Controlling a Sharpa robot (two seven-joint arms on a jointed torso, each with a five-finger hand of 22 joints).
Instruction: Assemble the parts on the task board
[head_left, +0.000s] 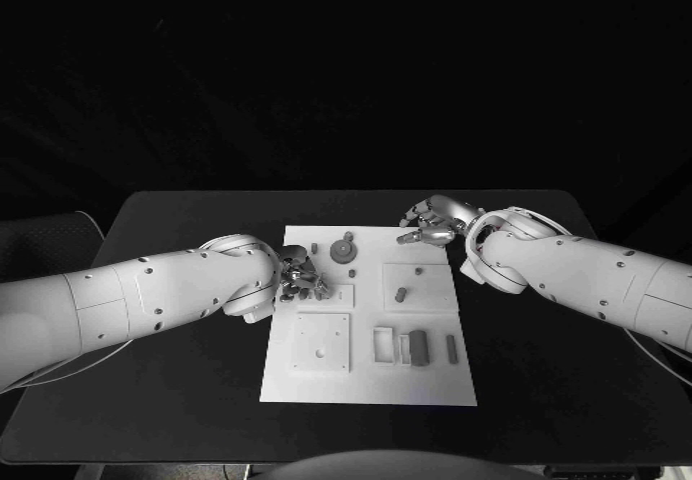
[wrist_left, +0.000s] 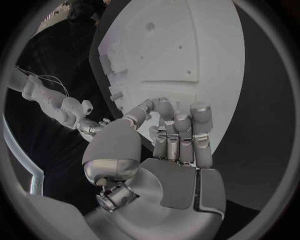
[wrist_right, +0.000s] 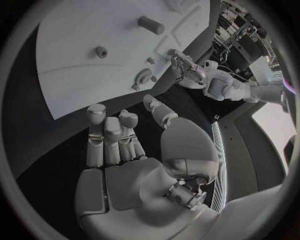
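The white task board (head_left: 368, 375) lies mid-table. On it are a grey round part (head_left: 343, 250), a small peg (head_left: 402, 294) on a raised square, and grey blocks (head_left: 418, 347) near the right side. My left hand (head_left: 300, 275) hovers over the board's left edge, its fingers (wrist_left: 181, 125) curled and the thumb (wrist_left: 142, 112) meeting them. Whether a part sits between them is hidden. My right hand (head_left: 433, 225) is at the board's far right corner. Its fingers (wrist_right: 109, 137) are partly bent, the thumb is apart, and it holds nothing. The right wrist view shows the round part (wrist_right: 142, 77) and the left hand (wrist_right: 187, 70) beyond it.
A raised square plate (head_left: 322, 342) with small holes takes up the board's near left. A slim grey bar (head_left: 451, 347) lies by the blocks. Bare black table (head_left: 173, 400) surrounds the board on all sides.
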